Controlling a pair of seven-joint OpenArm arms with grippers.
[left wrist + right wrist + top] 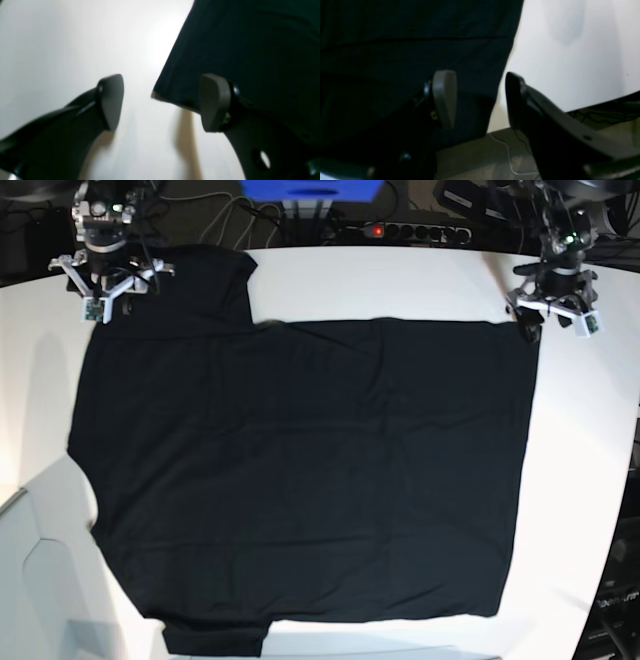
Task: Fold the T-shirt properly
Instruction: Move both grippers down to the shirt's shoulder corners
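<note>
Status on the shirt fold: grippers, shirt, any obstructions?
Left gripper open at a shirt corner, right gripper open over the sleeve edge. T-shirt spread flat on the table, unfolded, not held. Nothing in the way.

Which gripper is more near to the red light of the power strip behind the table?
Right. The left gripper is at the T-shirt's corner, farther from the red light. The right gripper is over the sleeve, nearer.

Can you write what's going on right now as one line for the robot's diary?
T-shirt: spread flat on white table | left tool: open at shirt corner | right tool: open over shirt edge | fold: not started
</note>
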